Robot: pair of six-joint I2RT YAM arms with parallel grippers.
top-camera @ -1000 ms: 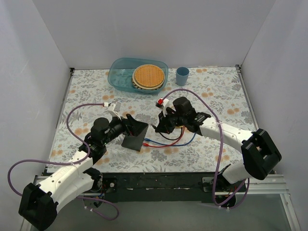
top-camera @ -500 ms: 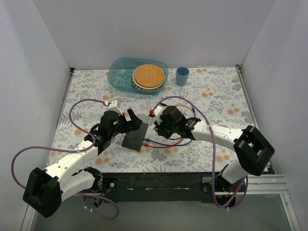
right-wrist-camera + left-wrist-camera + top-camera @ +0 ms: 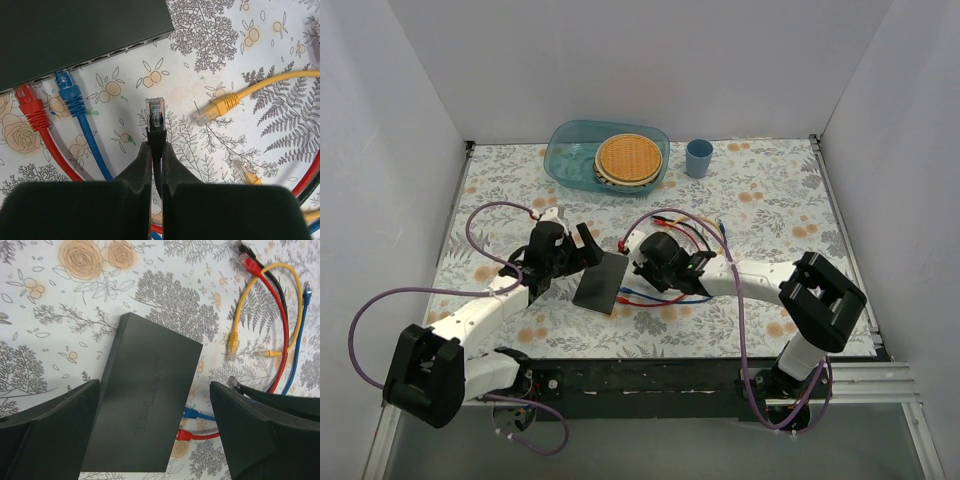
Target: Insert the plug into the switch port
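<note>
The switch is a flat matte-black box lying on the floral cloth, and it also shows in the left wrist view. Its socket row faces right. A red plug and a blue plug sit in two sockets. My right gripper is shut on a black cable just behind its clear plug. The plug points at the socket row, a short gap away. My left gripper is open wide above the switch's left side, not touching it.
A loose yellow plug lies right of the held plug, among red, blue and yellow cables. A teal bin holding a wicker disc and a blue cup stand at the back. White walls enclose the table.
My right gripper has moved down with the black plug, closer to the switch's sockets. My left arm has come down and a little left. The switch has not moved.
</note>
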